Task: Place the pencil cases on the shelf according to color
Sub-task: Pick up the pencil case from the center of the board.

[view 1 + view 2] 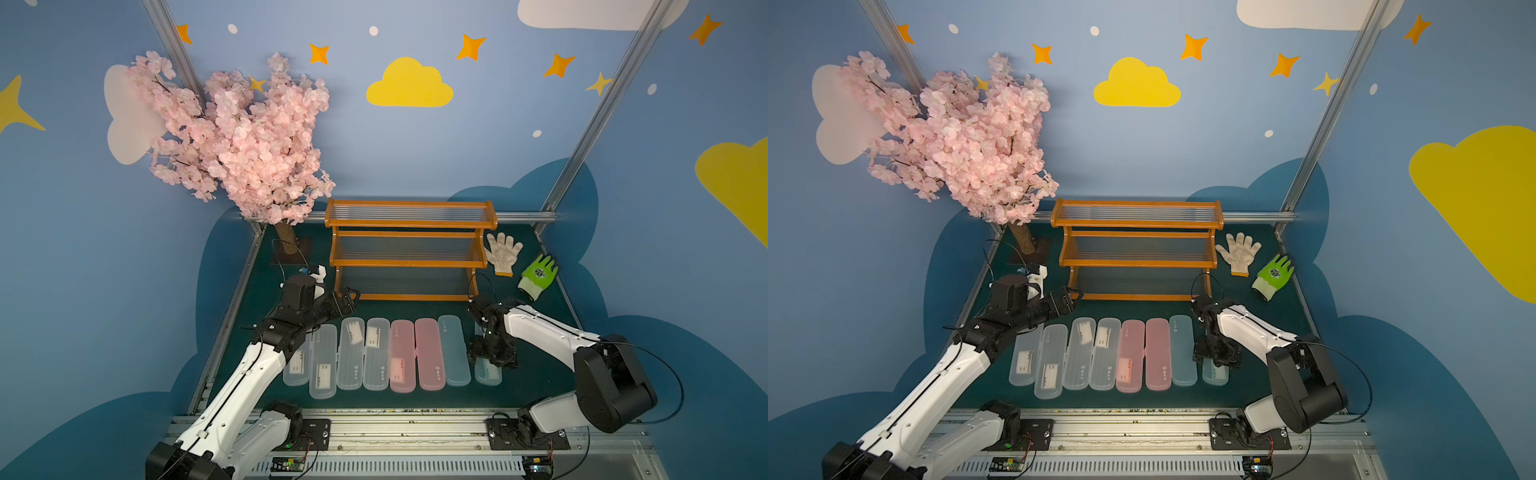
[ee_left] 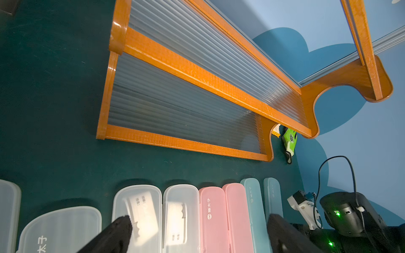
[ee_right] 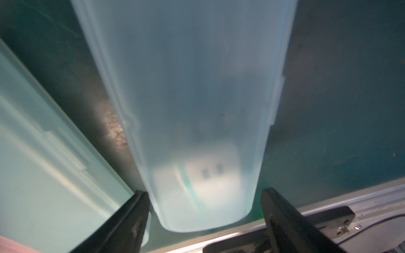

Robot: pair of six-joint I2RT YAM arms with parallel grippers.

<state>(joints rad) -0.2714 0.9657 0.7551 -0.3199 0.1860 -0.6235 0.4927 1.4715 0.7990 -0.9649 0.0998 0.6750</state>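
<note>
A staged robot test booth: cloud-painted walls (image 1: pixel 415 158), aluminium posts (image 1: pixel 598 112), fake blossom tree (image 1: pixel 237 137).

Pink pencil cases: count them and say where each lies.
2. The labelled pink case and the unlabelled pink case lie side by side mid-row on the table; none seems hidden.

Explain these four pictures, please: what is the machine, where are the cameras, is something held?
The machine is two white-and-black robot arms, each ending in a gripper. Two pictures look down from one camera head above; two come from wrist cameras. On the dark green table lie eight translucent plastic pencil cases: four clear-whitish, two pink, two pale blue. Behind stands the orange-brown wooden shelf with clear ribbed tiers, no case on it. The left gripper is open near the shelf. The right gripper is open, its jaws either side of the outermost pale blue case. Nothing is held.
</note>
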